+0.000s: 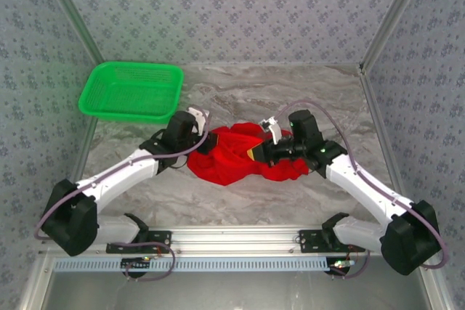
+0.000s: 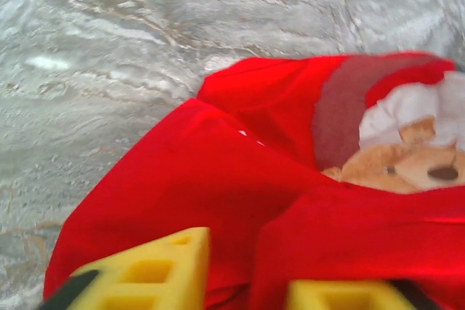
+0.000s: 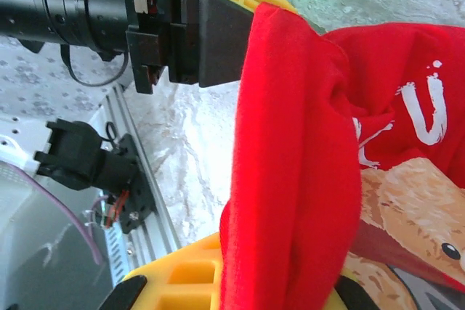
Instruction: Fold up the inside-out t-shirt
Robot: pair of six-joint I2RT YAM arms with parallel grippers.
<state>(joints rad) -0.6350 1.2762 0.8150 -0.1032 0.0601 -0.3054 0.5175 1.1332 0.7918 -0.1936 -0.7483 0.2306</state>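
Marble tabletop point(image 1: 290, 92), red t-shirt point(image 1: 232, 161) between right fingers point(image 3: 174, 274)

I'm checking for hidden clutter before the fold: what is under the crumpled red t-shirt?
The bright red cloth t-shirt lies bunched on the grey marbled tabletop, which shows around it. Whatever lies beneath the heap is covered and cannot be seen.

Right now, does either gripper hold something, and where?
The right gripper pinches the t-shirt by a bunched fold between its fingers; for the left gripper, it cannot be told.
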